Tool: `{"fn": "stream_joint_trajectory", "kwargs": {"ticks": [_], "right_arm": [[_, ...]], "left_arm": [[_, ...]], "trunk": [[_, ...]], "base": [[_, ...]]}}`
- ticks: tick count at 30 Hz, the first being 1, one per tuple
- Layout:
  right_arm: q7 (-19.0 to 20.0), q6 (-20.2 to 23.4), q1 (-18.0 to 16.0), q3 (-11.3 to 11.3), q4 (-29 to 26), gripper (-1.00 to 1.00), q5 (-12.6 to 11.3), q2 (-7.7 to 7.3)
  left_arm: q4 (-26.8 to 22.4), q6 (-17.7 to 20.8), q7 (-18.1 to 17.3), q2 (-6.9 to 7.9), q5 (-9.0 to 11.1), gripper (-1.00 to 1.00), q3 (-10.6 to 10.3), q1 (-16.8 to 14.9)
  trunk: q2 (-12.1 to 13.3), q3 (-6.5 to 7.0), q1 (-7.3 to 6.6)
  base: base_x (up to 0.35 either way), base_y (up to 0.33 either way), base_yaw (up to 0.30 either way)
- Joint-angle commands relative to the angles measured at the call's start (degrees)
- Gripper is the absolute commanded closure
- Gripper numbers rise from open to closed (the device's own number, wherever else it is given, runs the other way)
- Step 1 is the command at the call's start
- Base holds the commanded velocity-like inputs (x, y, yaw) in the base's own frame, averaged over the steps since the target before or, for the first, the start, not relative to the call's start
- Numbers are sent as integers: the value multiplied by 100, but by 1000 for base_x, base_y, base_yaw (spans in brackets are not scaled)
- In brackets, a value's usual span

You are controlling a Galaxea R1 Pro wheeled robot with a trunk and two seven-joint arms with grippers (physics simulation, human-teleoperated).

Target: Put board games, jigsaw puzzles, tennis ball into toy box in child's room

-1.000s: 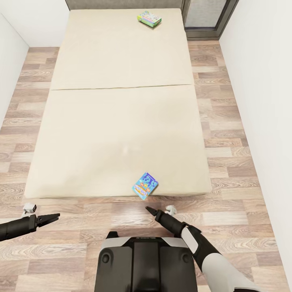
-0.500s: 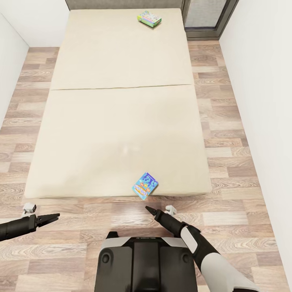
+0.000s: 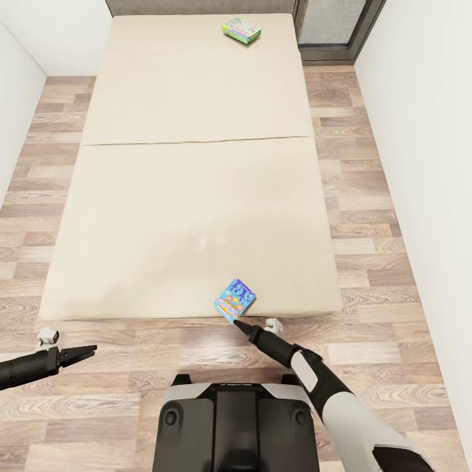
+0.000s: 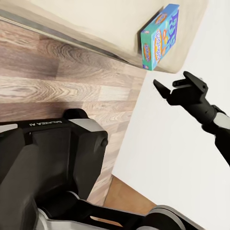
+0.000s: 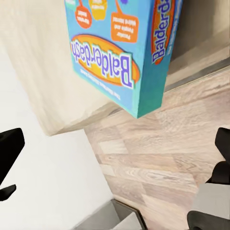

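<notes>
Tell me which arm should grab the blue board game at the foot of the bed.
Right. The right gripper, open, sits just below the blue board game at the bed edge, and the right wrist view has the box straight ahead. The left gripper hangs far off, over the floor.

Big cream bed (image 3: 190, 190) on a wood-plank floor (image 3: 367, 341); a seam runs across the mattress approx. halfway up; two game boxes lie on it, well apart. Blue box (image 3: 235, 300) w/ "Balderdash" printed on it sits at the bed's near edge, towards the near right corner, one corner poking just past the edge over the floor. Green box (image 3: 241, 30) lies flat at the far edge, near the far right corner.
</notes>
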Motion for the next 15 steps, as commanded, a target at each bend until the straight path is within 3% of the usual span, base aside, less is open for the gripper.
{"fn": "stream_joint_trajectory", "kwargs": {"ticks": [1,11,15], "right_arm": [[59,81,-27,-32,1,-100,-29,5],[225,202,-157,-32,2,-100,-26,6],[234,208,-183,-32,2,-100,-24,6]], "left_arm": [[0,61,-26,1,-10,-100,2,-2],[0,61,-26,-16,-10,-100,-2,-2],[0,61,-26,-17,-10,-100,-2,-2]], "trunk": [[-7,-5,2],[-7,-5,2],[-167,-76,90]], "base": [[0,0,0],[0,0,0],[0,0,0]]}}
